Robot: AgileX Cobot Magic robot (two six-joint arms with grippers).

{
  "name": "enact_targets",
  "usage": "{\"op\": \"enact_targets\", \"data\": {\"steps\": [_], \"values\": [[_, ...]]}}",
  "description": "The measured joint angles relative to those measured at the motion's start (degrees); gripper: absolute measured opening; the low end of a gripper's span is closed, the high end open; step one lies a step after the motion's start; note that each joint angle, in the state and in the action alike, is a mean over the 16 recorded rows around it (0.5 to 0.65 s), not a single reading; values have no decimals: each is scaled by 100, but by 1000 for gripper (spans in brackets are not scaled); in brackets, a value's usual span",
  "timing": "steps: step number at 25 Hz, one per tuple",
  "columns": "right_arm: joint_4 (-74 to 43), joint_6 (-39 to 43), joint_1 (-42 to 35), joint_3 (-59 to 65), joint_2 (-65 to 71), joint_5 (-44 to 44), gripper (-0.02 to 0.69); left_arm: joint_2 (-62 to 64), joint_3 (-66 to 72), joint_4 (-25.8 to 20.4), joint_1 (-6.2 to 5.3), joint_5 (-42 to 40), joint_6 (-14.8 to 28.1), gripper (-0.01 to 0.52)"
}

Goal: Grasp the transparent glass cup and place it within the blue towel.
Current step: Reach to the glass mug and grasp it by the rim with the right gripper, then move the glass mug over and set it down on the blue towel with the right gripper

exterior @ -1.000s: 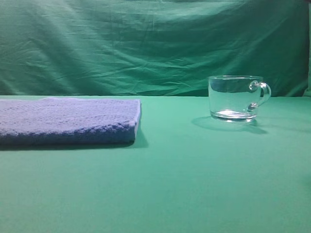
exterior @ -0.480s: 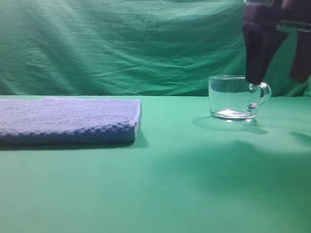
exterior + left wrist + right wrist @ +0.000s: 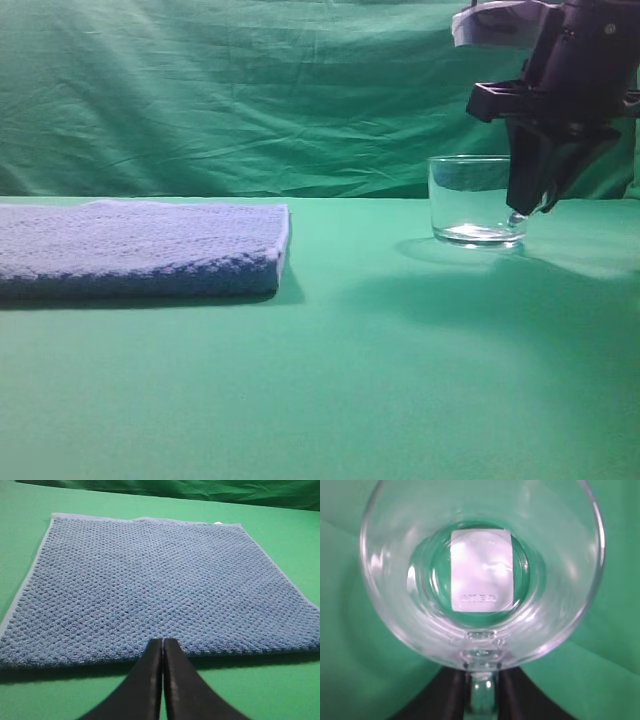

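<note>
The transparent glass cup (image 3: 470, 200) stands upright on the green table at the right. My right gripper (image 3: 527, 205) has come down over its right side, hiding the handle in the high view. Seen from the right wrist, I look down into the cup (image 3: 480, 570), and the two dark fingers press against either side of the glass handle (image 3: 481, 695), so the right gripper (image 3: 481, 680) is shut on it. The blue towel (image 3: 140, 245) lies folded flat at the left. My left gripper (image 3: 163, 640) is shut and empty, just short of the blue towel's (image 3: 150, 580) near edge.
Green cloth covers the table (image 3: 350, 380), and a green backdrop (image 3: 250, 90) hangs behind it. A white label (image 3: 481, 577) shows through the cup's base. A stretch of bare green cloth separates towel and cup.
The right arm dropped into view from above at the cup's handle side, and its jaws closed in on the handle. Cup and towel have not moved.
</note>
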Motion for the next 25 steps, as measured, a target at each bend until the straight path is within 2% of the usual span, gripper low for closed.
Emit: {"op": "enact_targets", "data": {"steps": [8, 15, 22, 25], "values": [[-3, -166, 1062, -1274, 215, 79, 101, 0, 0, 0, 0, 0, 0, 0], [7, -306, 1980, -2528, 1131, -20, 101, 0, 0, 0, 0, 0, 0, 0], [12, -408, 2396, -3407, 2200, -81, 101, 0, 0, 0, 0, 0, 0, 0], [14, -420, 2451, -3623, 2488, -78, 126, 0, 0, 0, 0, 0, 0, 0]]}}
